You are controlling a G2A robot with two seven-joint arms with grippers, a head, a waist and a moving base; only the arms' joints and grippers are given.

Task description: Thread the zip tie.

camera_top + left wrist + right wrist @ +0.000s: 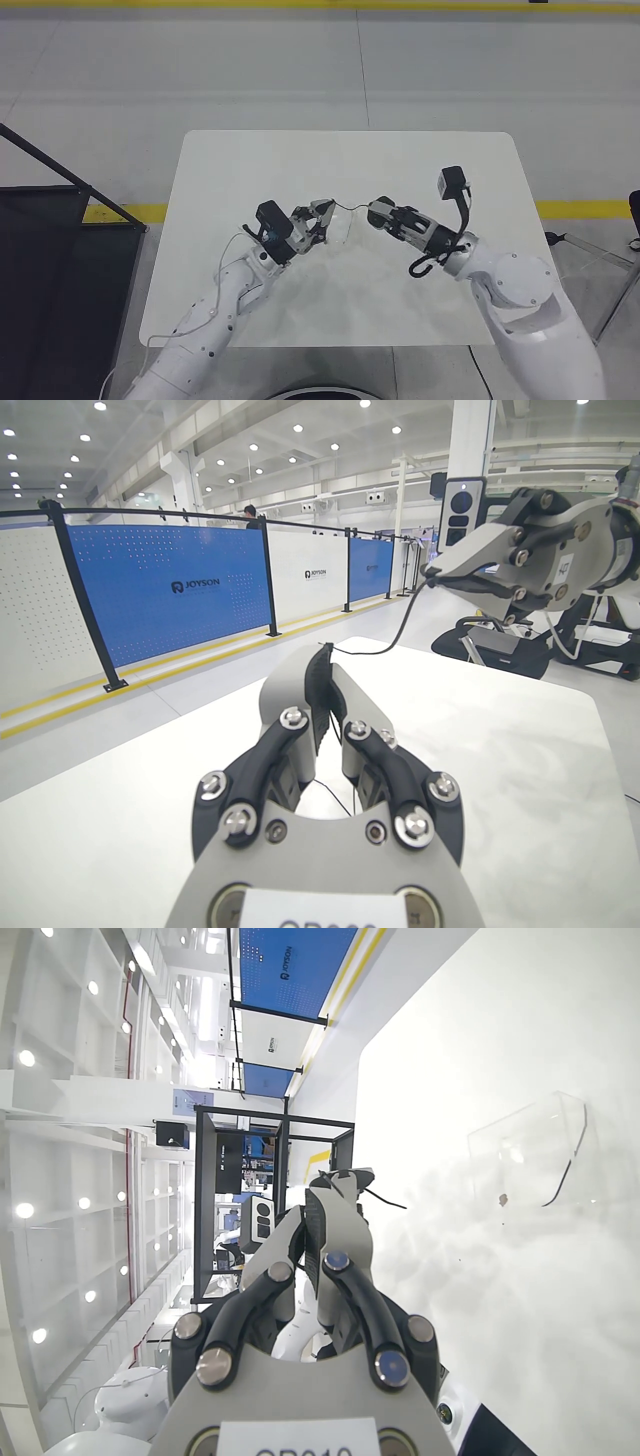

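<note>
top view, over table (240,180) middle: pinching zip tie (348,206) ends in left gripper (324,210) and right gripper (372,209); threading next, needs tip-head alignment.

Both claws pinched shut, tips pointing at each other mid-desk

So the left arm (215,305) comes in from the near-left corner with the elbow bent. Its left claw (320,213) points toward the middle, with the fingers (350,695) pressed together right at the tips. The right arm (500,285) reaches in from the near right, forearm stretched leftward, and the wrist looks rolled onto its side. The right claw (373,210) is closed up the same way. The two sets of tips face each other, near but not touching. Each one nips an end of the zip tie (350,206).
</note>
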